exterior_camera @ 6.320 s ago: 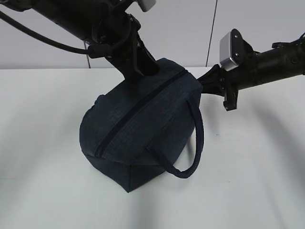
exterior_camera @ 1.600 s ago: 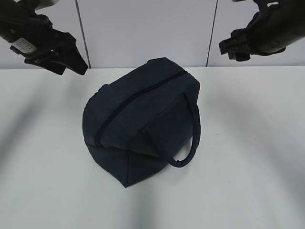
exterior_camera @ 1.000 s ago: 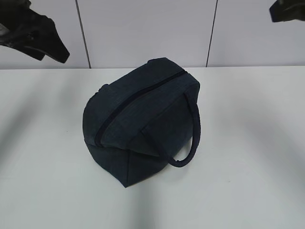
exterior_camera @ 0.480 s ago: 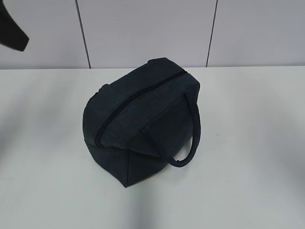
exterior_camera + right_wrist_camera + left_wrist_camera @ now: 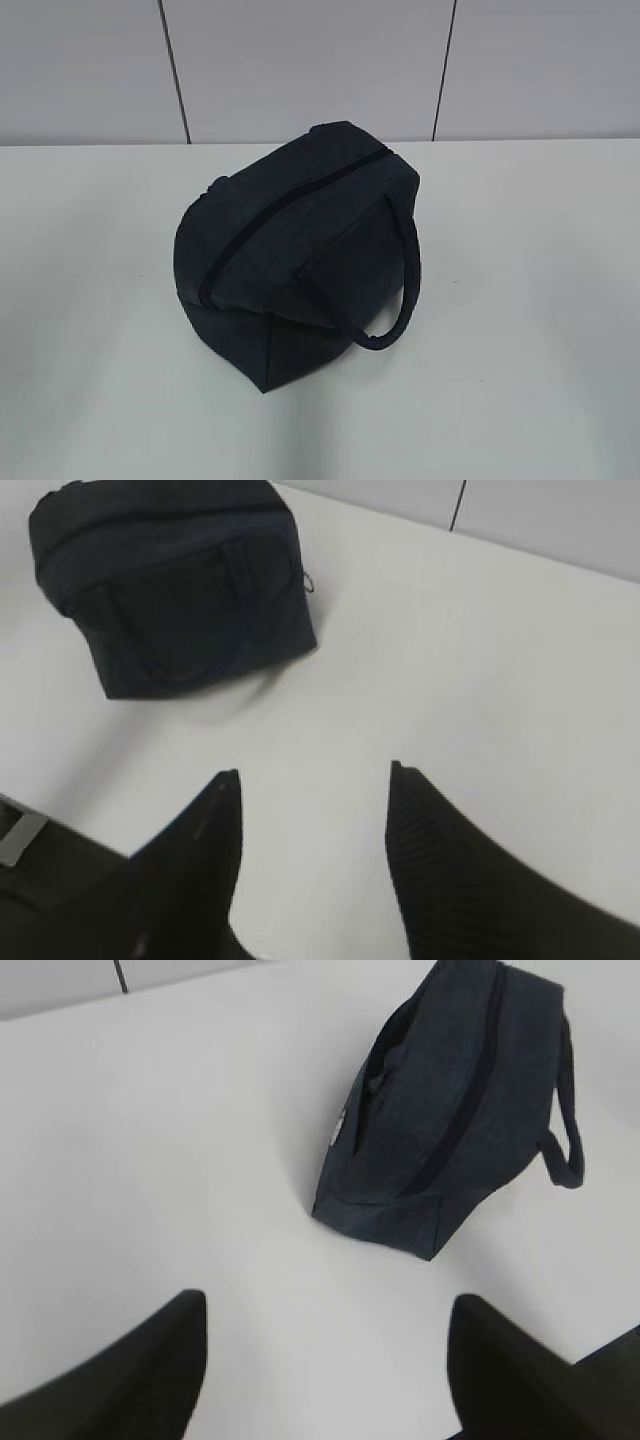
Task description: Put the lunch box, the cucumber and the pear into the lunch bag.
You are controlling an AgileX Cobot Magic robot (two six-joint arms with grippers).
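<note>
The dark navy lunch bag (image 5: 300, 255) sits in the middle of the white table with its long zipper (image 5: 285, 225) shut and a looped handle (image 5: 405, 290) hanging off its right side. It also shows in the left wrist view as the lunch bag (image 5: 450, 1110) and in the right wrist view as the lunch bag (image 5: 170, 580). My left gripper (image 5: 325, 1310) hangs open well above the table, nothing between its fingers. My right gripper (image 5: 312, 780) is open too, and empty. Neither arm shows in the exterior view. The lunch box, cucumber and pear are out of view.
The white table (image 5: 540, 300) stretches around the bag on all sides. A grey panelled wall (image 5: 300, 70) stands behind the table's far edge. A dark piece of equipment (image 5: 30, 860) shows at the lower left of the right wrist view.
Both arms have drawn up and outward, away from the bag, and have left the exterior view. The bag has stayed where it was, zipper shut.
</note>
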